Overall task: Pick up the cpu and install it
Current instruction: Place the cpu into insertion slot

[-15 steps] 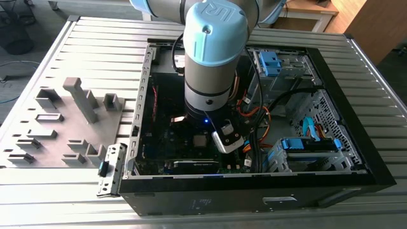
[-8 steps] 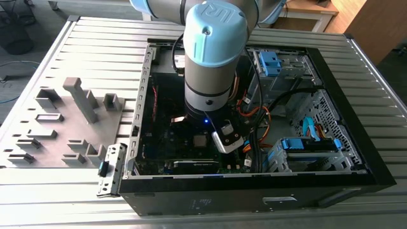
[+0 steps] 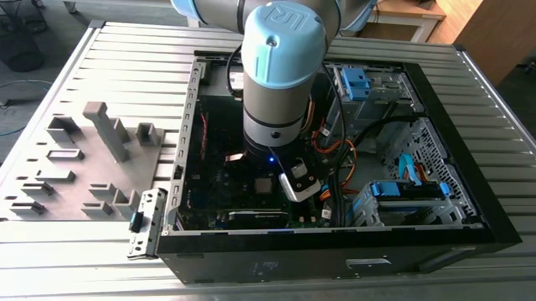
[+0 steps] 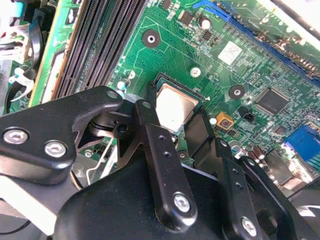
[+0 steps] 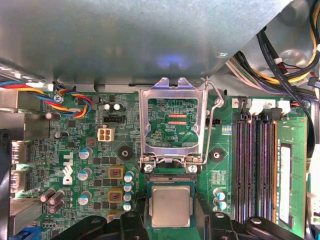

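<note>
My black gripper point(image 5: 172, 219) part-closed, 2 fingers point(image 5: 131, 220) against the edges of the small square silvery-grey cpu point(image 5: 171, 205), cpu lying flat in its socket on the green motherboard point(image 5: 222, 170), silver hinged load plate point(image 5: 172, 86) raised just beside it, inside the open black computer case point(image 3: 335, 263) on the ribbed metal table point(image 3: 125, 56)

**Colour rundown**

cpu point(image 5: 171, 205): pale silver-grey face. motherboard point(image 5: 125, 150): green, fine trace pattern. memory slots point(image 5: 255, 160): black. tool point(image 4: 174, 117): black. arm point(image 3: 280, 50): grey, light-blue cap. case point(image 3: 335, 266): black. surface point(image 3: 84, 263): silver-grey, ribbed stripes.
</note>
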Robot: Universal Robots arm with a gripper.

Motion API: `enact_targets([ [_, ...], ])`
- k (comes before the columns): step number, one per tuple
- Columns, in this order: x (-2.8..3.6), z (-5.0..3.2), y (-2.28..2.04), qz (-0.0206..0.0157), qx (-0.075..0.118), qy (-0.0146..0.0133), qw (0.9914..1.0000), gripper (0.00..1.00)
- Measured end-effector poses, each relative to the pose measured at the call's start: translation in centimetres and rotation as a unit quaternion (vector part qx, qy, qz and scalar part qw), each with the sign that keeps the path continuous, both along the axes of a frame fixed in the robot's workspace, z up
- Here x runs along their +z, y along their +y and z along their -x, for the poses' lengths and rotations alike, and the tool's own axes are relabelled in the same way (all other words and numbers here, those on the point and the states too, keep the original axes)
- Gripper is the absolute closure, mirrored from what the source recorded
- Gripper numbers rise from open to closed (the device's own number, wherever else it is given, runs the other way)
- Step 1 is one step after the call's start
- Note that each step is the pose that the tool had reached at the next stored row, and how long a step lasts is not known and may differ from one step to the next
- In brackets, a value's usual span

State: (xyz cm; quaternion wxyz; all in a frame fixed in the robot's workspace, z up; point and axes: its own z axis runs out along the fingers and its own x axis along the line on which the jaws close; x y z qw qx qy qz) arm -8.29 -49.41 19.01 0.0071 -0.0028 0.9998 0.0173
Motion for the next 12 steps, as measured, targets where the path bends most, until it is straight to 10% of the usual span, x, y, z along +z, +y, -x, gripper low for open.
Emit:
enact_targets([
  [12,-0.19,0.0,0.0,0.0003,0.0,0.0001,1.0,0.53],
])
